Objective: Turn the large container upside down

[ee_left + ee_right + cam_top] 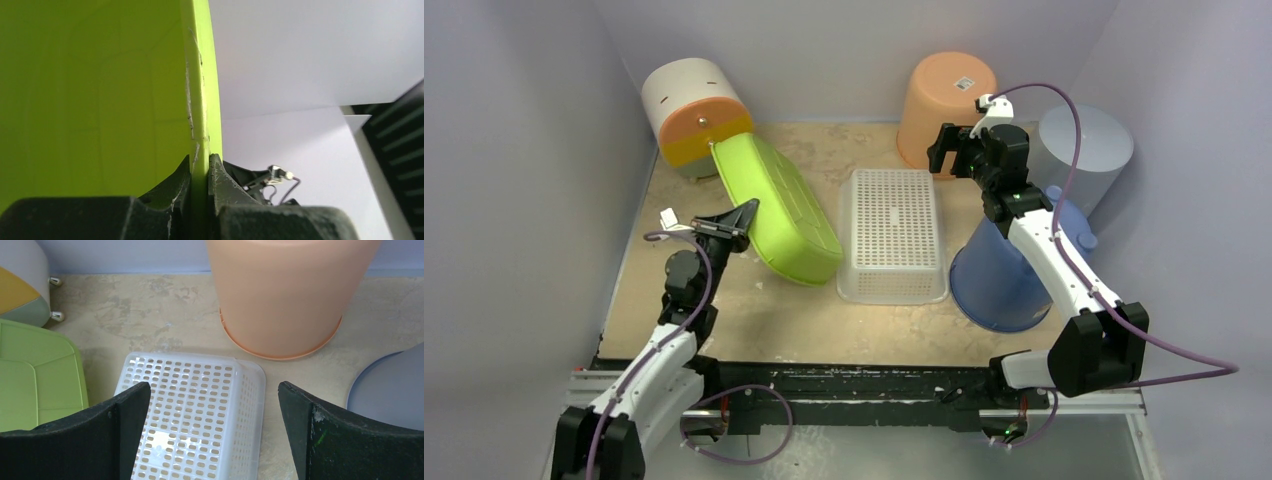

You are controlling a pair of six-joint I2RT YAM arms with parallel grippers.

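The left claw [746, 210] is pinched shut on the rim of the green tub [786, 208], with one finger inside the wall and one outside. The tub stands tilted on its long edge at the left of the table [874, 330], just left of the white basket [894, 235]. The right claw [949, 150] hangs wide open and empty above the basket's far end, near the orange bucket [946, 100].
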